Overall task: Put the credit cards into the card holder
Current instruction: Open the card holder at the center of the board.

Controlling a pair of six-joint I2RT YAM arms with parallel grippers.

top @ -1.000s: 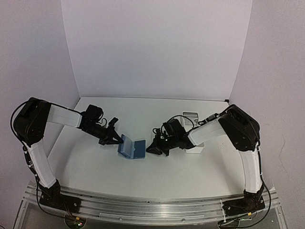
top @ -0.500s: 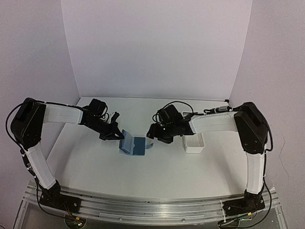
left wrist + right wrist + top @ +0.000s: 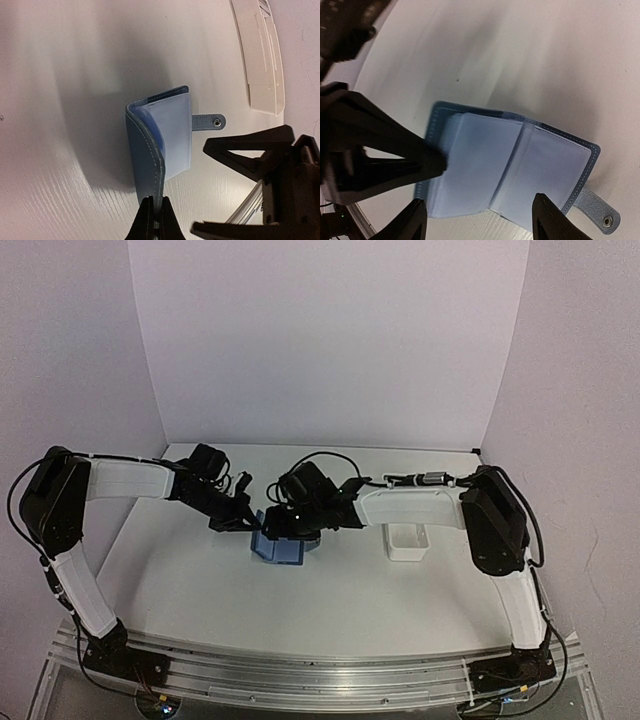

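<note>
My left fingers point(image 3: 154, 223) pinch shut on the left cover of the card holder point(image 3: 161, 134), propping it half open in the middle of the desk point(image 3: 330, 600). That turns its pale pockets toward my right fingers point(image 3: 279, 529), which hang spread apart, empty, just above the pages. The white tray point(image 3: 407, 541) sits to the right.

I've got the left gripper point(image 3: 154, 207) and right gripper point(image 3: 477, 210) crowding the card holder point(image 3: 281, 549), white tray point(image 3: 407, 541) farther right; the table point(image 3: 330, 610) in front looks open.
</note>
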